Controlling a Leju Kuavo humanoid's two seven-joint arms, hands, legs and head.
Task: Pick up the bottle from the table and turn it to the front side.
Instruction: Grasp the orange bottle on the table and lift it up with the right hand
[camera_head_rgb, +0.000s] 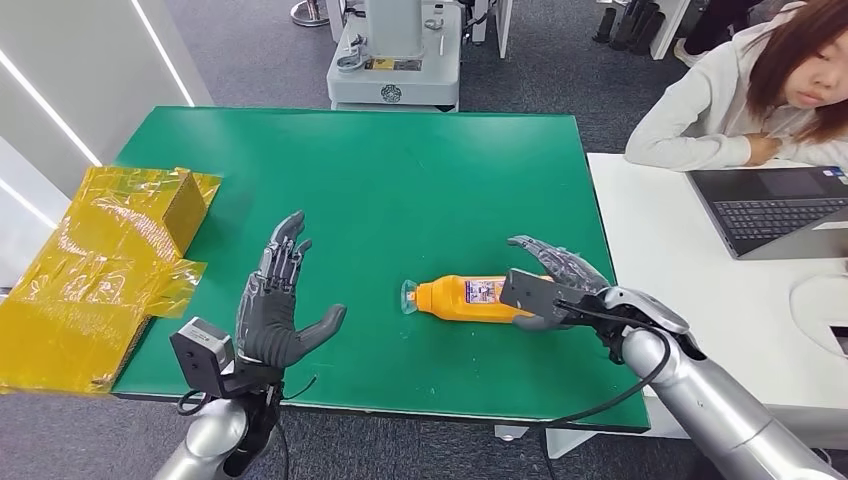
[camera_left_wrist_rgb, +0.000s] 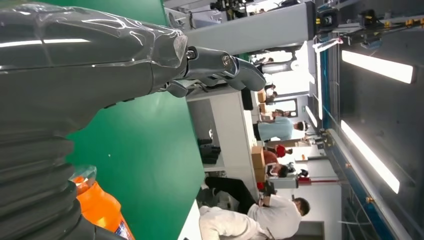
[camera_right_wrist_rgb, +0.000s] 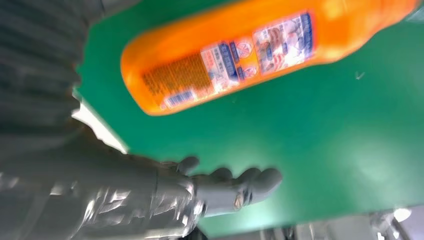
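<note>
Orange labelled bottle (camera_head_rgb: 468, 298) flat on green table (camera_head_rgb: 400, 180), both hands spread, empty

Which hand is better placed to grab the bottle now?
Right. The right hand is open at the base end of the lying orange bottle, fingers not yet around that end. The left hand is open too, but stands apart, off the bottle's cap end.
</note>
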